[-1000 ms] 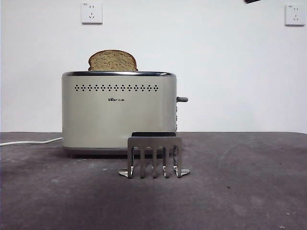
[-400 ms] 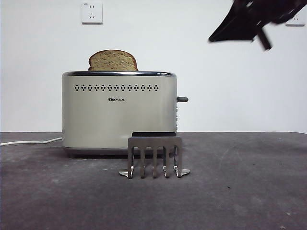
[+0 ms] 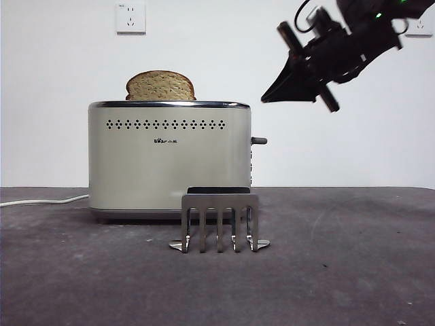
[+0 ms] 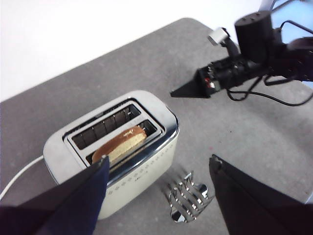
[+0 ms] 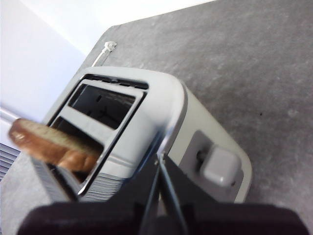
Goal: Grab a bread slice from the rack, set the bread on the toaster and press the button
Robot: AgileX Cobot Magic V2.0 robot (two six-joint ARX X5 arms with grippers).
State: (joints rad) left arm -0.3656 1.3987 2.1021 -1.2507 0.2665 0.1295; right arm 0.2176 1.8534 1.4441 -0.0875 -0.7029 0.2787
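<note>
now the slice of bread (image 3: 160, 85) stands in the toaster (image 3: 168, 159) slot, the rack (image 3: 218, 222) bare, so pressing remains. the right gripper (image 3: 272, 96), jaws pinched together, hangs above and beside the lever (image 5: 220, 166); it should descend squarely onto it and push straight down. the left gripper (image 4: 156, 171) waits spread wide overhead.

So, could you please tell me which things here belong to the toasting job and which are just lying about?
Job:
- bread, in the toaster's slot
- toaster
- lever
- rack, no bread on it
- right pincer, shut, above the lever side
- left pincer, open

Lying about:
- cord
- wall sockets
</note>
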